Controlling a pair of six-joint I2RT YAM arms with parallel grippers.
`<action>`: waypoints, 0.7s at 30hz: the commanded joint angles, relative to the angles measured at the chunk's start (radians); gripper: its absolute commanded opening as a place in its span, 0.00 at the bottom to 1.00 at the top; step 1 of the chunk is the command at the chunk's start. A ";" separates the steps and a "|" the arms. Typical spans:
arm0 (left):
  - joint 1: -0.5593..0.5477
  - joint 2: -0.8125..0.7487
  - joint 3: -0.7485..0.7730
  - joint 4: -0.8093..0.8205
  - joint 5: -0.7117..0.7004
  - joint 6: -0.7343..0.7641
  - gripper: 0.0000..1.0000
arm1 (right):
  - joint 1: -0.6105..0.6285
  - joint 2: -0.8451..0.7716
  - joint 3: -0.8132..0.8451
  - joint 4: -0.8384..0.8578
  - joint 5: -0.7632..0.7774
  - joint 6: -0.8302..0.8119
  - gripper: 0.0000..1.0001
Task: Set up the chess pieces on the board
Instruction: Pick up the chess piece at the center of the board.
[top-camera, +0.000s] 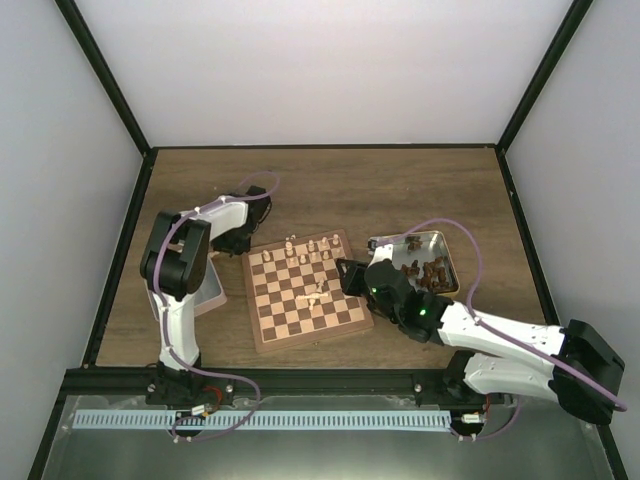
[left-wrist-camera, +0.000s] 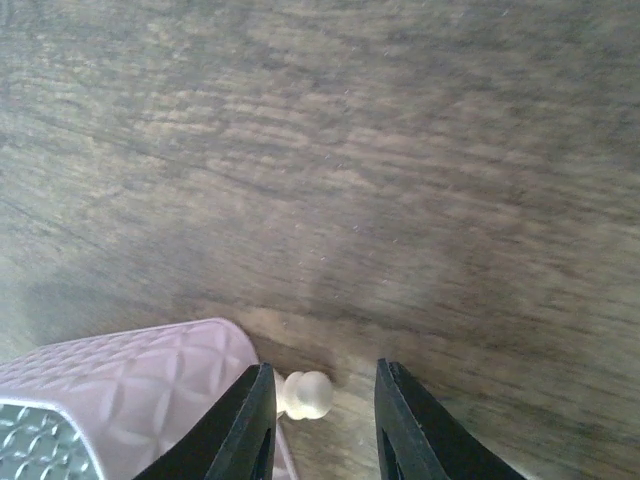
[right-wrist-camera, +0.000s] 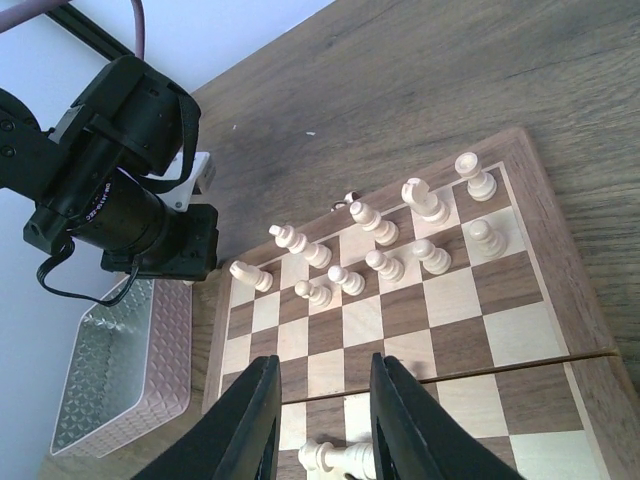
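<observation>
Between left gripper's (left-wrist-camera: 322, 370) slightly parted jaws: cream turned-wood pawn (left-wrist-camera: 305, 395), grip unclear to us.
Right gripper (right-wrist-camera: 324, 358): part open, empty.
Surface: brown woodgrain table (left-wrist-camera: 400, 150).

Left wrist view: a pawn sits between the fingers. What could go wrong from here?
The pawn seems to touch only one finger of the left pincer, so it may slip or roll on closing. The pink basket sits close beside that finger and could be bumped. The right pincer hangs over fallen pieces on the board; descending could scatter them.
</observation>
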 joint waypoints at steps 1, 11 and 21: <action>0.004 0.013 0.026 -0.061 -0.047 0.013 0.29 | -0.009 -0.019 -0.006 0.014 0.022 -0.017 0.27; 0.017 0.014 0.005 -0.030 -0.031 0.007 0.22 | -0.009 -0.017 -0.004 0.013 0.026 -0.021 0.27; 0.037 -0.015 -0.054 0.045 0.085 -0.003 0.14 | -0.009 -0.013 0.002 0.007 0.031 -0.024 0.27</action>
